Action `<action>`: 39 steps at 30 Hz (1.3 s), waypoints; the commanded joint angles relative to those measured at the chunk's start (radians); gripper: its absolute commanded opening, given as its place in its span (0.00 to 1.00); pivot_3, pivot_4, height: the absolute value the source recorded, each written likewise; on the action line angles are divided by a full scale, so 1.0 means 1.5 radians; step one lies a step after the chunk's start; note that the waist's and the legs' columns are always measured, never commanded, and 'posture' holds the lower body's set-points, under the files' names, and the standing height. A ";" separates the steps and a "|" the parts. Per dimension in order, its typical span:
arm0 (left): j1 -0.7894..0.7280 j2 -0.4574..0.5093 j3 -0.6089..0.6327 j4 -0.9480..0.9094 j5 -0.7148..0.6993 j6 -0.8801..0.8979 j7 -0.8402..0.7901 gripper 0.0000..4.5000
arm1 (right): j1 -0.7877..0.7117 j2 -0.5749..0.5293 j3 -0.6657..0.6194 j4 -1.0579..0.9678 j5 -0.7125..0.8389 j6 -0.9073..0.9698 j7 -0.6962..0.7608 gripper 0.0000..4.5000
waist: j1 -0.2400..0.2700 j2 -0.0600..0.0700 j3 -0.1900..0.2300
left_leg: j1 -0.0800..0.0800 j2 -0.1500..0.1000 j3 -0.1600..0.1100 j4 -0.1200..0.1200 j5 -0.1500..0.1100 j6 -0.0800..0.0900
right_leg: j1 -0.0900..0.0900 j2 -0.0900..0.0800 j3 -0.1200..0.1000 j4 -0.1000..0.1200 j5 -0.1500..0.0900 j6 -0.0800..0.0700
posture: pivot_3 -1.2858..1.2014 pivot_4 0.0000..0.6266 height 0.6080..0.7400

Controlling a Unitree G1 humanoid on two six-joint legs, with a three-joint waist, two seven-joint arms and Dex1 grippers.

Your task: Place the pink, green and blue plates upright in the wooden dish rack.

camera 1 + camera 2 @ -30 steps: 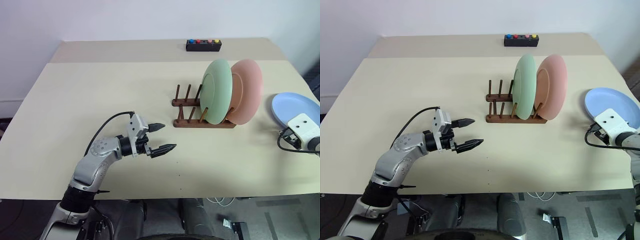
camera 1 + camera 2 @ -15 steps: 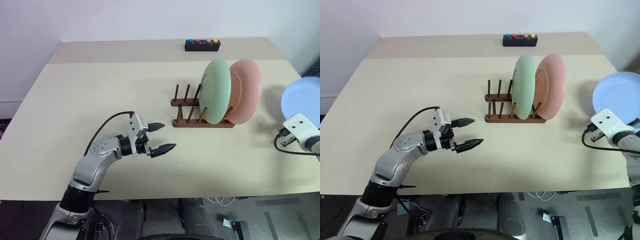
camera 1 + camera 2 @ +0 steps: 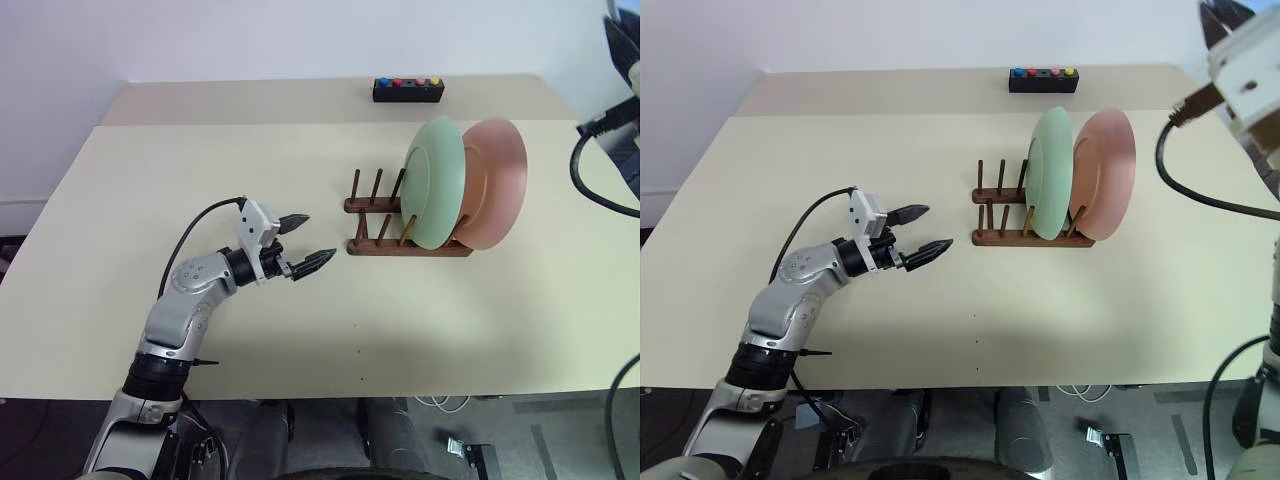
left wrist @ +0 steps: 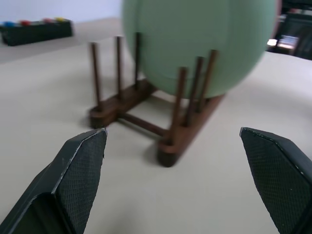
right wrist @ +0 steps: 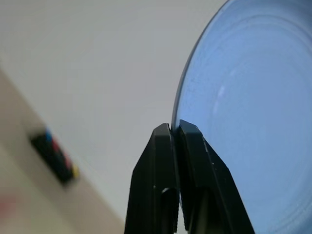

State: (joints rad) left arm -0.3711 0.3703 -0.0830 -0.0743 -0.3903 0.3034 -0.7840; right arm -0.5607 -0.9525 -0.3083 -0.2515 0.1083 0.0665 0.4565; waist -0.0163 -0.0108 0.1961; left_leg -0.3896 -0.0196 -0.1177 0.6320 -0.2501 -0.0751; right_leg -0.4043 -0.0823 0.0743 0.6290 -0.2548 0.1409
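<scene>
The wooden dish rack (image 3: 372, 246) stands right of the table's centre. The green plate (image 3: 435, 195) and, behind it, the pink plate (image 3: 497, 180) stand upright in it. Several pegs on the rack's left end are free. My left gripper (image 3: 318, 236) hovers open just left of the rack and points at it; in the left wrist view its fingers (image 4: 83, 165) frame the rack (image 4: 168, 141) and the green plate (image 4: 195, 44). My right gripper (image 5: 176, 126) is raised high at the right, shut on the rim of the blue plate (image 5: 253, 122).
A small black box with coloured buttons (image 3: 406, 90) sits at the table's far edge behind the rack. The right arm's black cable (image 3: 1200, 190) loops over the table's right side. Bare tabletop (image 3: 250, 150) stretches left and in front of the rack.
My right gripper shut on the blue plate and lifted it off the table's right side, up to the top right. My left gripper moved slightly toward the table's far edge and a little left, still open.
</scene>
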 commanded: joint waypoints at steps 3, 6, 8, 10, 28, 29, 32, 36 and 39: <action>-0.018 0.012 0.036 0.014 0.005 -0.035 -0.002 1.00 | -0.078 0.073 0.051 -0.145 0.191 0.118 0.046 0.01 | -0.002 0.000 0.000 | 0.000 0.000 0.000 0.000 0.000 0.000 | 0.000 0.000 0.000 0.001 0.000 0.000 | 0.52 0.24 1.00; -0.006 0.032 0.039 0.008 -0.007 -0.026 -0.029 1.00 | -0.079 0.138 0.074 -0.198 0.322 0.216 0.033 0.01 | -0.001 0.000 0.000 | 0.000 0.000 0.000 0.000 0.000 0.000 | -0.001 0.000 0.000 0.001 0.000 0.000 | 0.52 0.24 1.00; 0.004 0.044 0.035 0.002 -0.003 -0.023 -0.040 1.00 | -0.074 0.172 0.087 -0.222 0.389 0.267 0.022 0.01 | -0.001 0.000 0.000 | 0.000 0.000 0.000 0.000 0.000 0.000 | -0.001 0.000 0.000 0.001 0.000 0.000 | 0.52 0.24 1.00; 0.008 0.049 0.034 0.001 -0.002 -0.019 -0.043 1.00 | -0.069 0.200 0.093 -0.235 0.443 0.304 0.011 0.01 | 0.000 0.000 0.000 | 0.000 0.000 0.000 0.000 0.000 0.000 | -0.001 0.000 0.000 0.001 0.000 0.000 | 0.52 0.24 1.00; 0.037 0.046 0.032 -0.045 -0.002 0.013 -0.035 1.00 | 0.046 0.325 0.077 -0.163 0.729 0.455 -0.101 0.01 | -0.002 0.000 0.000 | 0.000 0.000 -0.001 0.000 0.000 0.000 | -0.002 0.000 0.000 0.001 0.000 0.000 | 0.52 0.24 1.00; 0.037 0.046 0.031 -0.046 -0.002 0.013 -0.035 1.00 | 0.049 0.324 0.079 -0.161 0.728 0.456 -0.100 0.01 | -0.001 0.000 0.000 | 0.000 0.000 -0.001 0.000 0.000 0.000 | -0.001 0.000 -0.001 0.001 0.000 0.000 | 0.52 0.24 1.00; 0.038 0.047 0.032 -0.047 -0.002 0.013 -0.035 1.00 | 0.058 0.324 0.084 -0.157 0.724 0.460 -0.101 0.01 | -0.001 0.000 0.000 | -0.001 0.000 -0.001 0.000 0.000 0.000 | -0.001 0.000 0.000 0.001 0.000 0.000 | 0.52 0.24 1.00; 0.037 0.048 0.031 -0.046 -0.002 0.014 -0.036 1.00 | 0.068 0.327 0.081 -0.140 0.716 0.458 -0.099 0.01 | -0.001 0.000 0.000 | -0.001 0.000 -0.001 0.000 0.000 0.000 | -0.002 0.000 -0.001 0.001 0.000 0.000 | 0.52 0.24 1.00; 0.036 0.048 0.030 -0.046 -0.002 0.014 -0.037 1.00 | 0.074 0.332 0.073 -0.129 0.730 0.458 -0.106 0.01 | -0.002 0.000 0.000 | -0.001 0.000 -0.001 0.000 0.000 0.000 | -0.002 0.000 0.000 0.001 0.000 0.000 | 0.52 0.24 1.00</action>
State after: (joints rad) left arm -0.3174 0.4356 -0.0466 -0.1033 -0.3837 0.3260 -0.8369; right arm -0.4452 -0.4602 -0.1715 -0.4324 1.1745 0.7631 0.2995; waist -0.0191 -0.0107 0.1961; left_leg -0.3905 -0.0193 -0.1187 0.6313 -0.2502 -0.0749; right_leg -0.4067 -0.0819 0.0736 0.6305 -0.2547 0.1405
